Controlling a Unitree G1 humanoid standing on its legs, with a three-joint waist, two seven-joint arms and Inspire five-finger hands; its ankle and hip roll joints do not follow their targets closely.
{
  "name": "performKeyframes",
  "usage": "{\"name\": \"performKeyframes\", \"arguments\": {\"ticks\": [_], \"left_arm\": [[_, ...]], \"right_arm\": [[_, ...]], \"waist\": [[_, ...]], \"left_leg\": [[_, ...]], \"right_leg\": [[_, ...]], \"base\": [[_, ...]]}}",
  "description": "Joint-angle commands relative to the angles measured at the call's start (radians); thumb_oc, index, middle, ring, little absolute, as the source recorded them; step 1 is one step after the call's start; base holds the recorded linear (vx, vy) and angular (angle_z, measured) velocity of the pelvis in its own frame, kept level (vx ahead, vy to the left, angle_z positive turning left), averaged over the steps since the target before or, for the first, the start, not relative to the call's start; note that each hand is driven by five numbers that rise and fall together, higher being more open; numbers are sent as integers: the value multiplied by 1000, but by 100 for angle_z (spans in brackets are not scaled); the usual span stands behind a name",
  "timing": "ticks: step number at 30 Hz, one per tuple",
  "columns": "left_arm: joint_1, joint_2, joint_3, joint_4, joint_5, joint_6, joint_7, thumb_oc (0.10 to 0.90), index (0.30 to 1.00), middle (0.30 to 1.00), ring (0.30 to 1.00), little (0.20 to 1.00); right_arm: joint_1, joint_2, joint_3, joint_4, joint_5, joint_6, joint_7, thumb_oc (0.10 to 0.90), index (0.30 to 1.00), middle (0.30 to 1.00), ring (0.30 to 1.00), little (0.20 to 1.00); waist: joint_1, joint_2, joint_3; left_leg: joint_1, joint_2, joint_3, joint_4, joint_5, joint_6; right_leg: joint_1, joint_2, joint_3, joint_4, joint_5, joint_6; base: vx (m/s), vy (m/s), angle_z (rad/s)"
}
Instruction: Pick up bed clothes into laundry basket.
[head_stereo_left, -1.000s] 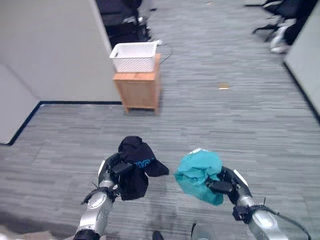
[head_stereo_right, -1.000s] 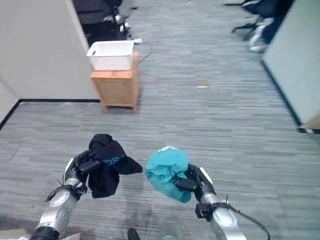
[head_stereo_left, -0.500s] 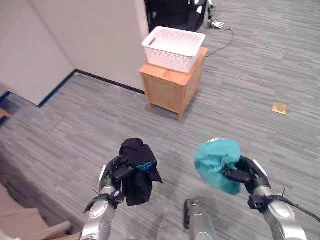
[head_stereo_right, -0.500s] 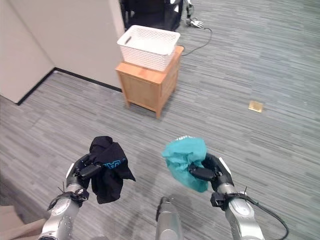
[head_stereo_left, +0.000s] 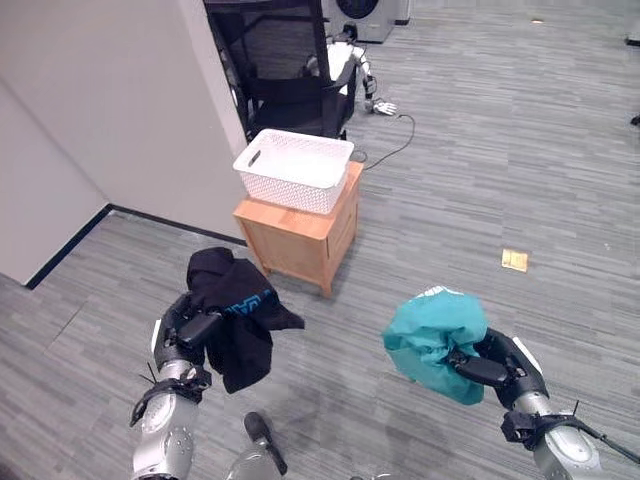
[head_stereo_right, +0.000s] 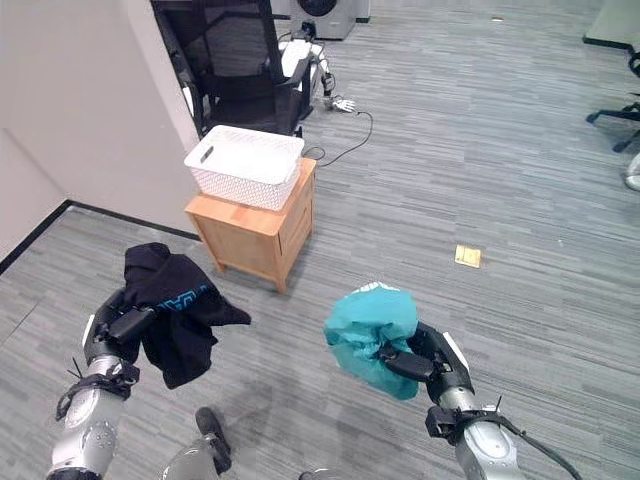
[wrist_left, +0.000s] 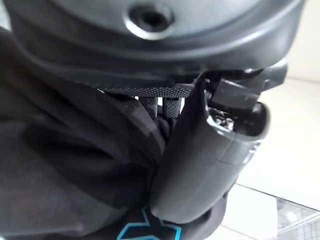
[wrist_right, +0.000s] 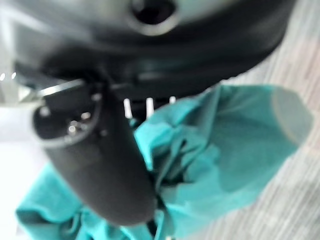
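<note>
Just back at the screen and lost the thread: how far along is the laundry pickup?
Picked up: the left hand grips a black garment, the right hand a teal cloth. Both are held above the carpet, short of the white laundry basket on the wooden cabinet. Left: closing in and dropping both clothes into the basket.

Two bunched garments are up off the floor: one black cloth with blue print (head_stereo_left: 235, 312) and one crumpled teal cloth (head_stereo_left: 432, 340) (each in its own hand). There is one white perforated plastic laundry basket (head_stereo_left: 293, 169), one small wooden cabinet (head_stereo_left: 297, 238), one black mesh office chair (head_stereo_left: 285, 65) and one small tan scrap (head_stereo_left: 514, 260) on the grey carpet.
</note>
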Motion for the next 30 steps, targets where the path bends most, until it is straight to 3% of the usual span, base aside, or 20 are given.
{"name": "performKeyframes", "arguments": {"ticks": [1,2,3,4,7,8,9,10,11,14,15,16,19,24,30], "left_arm": [[-78,101,110,-140,0,-175,2,400,300,300,300,300],[-83,100,110,-140,-3,-176,0,400,300,300,300,300],[-85,100,104,-135,-2,-175,0,400,300,300,300,300],[-93,103,95,-126,7,-174,5,400,300,300,300,300],[-109,113,72,-140,21,-172,6,400,300,300,300,300],[-109,113,72,-140,21,-172,6,400,300,300,300,300],[-118,127,55,-144,27,-174,12,400,300,300,300,300],[-127,136,57,-145,34,-173,23,400,300,300,300,300],[-136,142,63,-176,19,-166,17,400,300,300,300,300],[-123,149,77,-183,14,-168,3,400,300,300,300,300],[-129,146,88,-167,5,-170,10,400,300,300,300,300],[-134,144,89,-159,17,-174,19,400,300,300,300,300],[-119,114,92,-157,20,-173,3,400,300,300,300,300],[-80,66,107,-146,7,-161,-22,400,300,300,300,300],[-69,78,128,-152,-4,-153,-34,400,300,300,300,300]], "right_arm": [[-41,-66,-70,-113,28,-104,37,400,300,300,300,300],[-44,-58,-71,-115,25,-105,33,400,300,300,300,300],[-43,-50,-69,-115,17,-105,32,400,300,300,300,300],[-45,-41,-64,-110,9,-107,27,400,300,300,300,300],[-59,-12,-49,-121,4,-103,23,400,300,300,300,300],[-59,-12,-49,-121,4,-103,23,400,300,300,300,300],[-83,-8,-30,-112,-24,-105,8,400,300,300,300,300],[-102,0,-14,-102,-38,-95,-10,400,300,300,300,300],[-103,17,-11,-97,3,-74,-4,400,300,300,300,300],[-67,16,-54,-75,30,-61,-7,400,300,300,300,300],[-50,22,-74,-86,49,-64,-11,400,300,300,300,300],[-29,20,-92,-90,46,-68,4,400,300,300,300,300],[-24,12,-118,-84,31,-76,-25,400,300,300,300,300],[-28,-39,-228,-84,-23,-84,-49,400,300,300,300,300],[-88,-133,-300,-98,-62,-94,-69,400,300,300,300,300]], "waist": [[17,20,-81],[20,18,-98],[24,22,-107],[27,10,-116],[25,-13,-120],[26,-14,-121],[5,-9,-95],[3,-8,-83],[-9,6,-71],[-27,12,-74],[-37,6,-79],[-44,-1,-82],[-30,-17,-93],[-26,-18,-116],[-18,-22,-114]], "left_leg": [[172,89,25,-91,153,-110],[176,70,31,-83,121,-115],[172,57,39,-70,104,-90],[174,20,41,-54,88,-77],[215,-100,76,-67,-10,6],[216,-101,77,-68,-10,6],[247,-145,47,-79,-49,31],[271,-160,63,-86,-72,45],[334,-194,76,-142,-99,48],[361,-192,67,-179,-99,21],[374,-189,63,-193,-108,6],[371,-185,45,-185,-122,3],[354,-170,61,-164,-101,-3],[350,-158,57,-165,-94,-9],[344,-161,43,-178,-97,-7]], "right_leg": [[-46,-161,3,140,-3,106],[-14,-183,-1,144,-22,120],[-11,-204,-6,164,5,129],[-12,-247,-13,224,57,149],[-113,-344,8,454,312,200],[-114,-344,9,455,312,200],[-198,-345,62,583,382,216],[-250,-369,57,626,374,222],[-338,-440,-42,558,321,215],[-371,-387,-77,353,269,204],[-370,-352,-72,214,257,204],[-350,-323,-40,151,229,197],[-294,-291,-57,54,250,185],[-243,-267,-92,0,253,182],[-239,-268,-99,-2,248,182]], "base": [[749,64,-23],[689,94,-26],[483,117,-21],[398,154,-1],[309,195,26],[326,203,42],[290,178,34],[555,307,57],[433,194,42],[320,-54,4],[240,-199,38],[119,-214,27],[31,-147,-19],[94,-72,-17],[29,-17,9]]}}
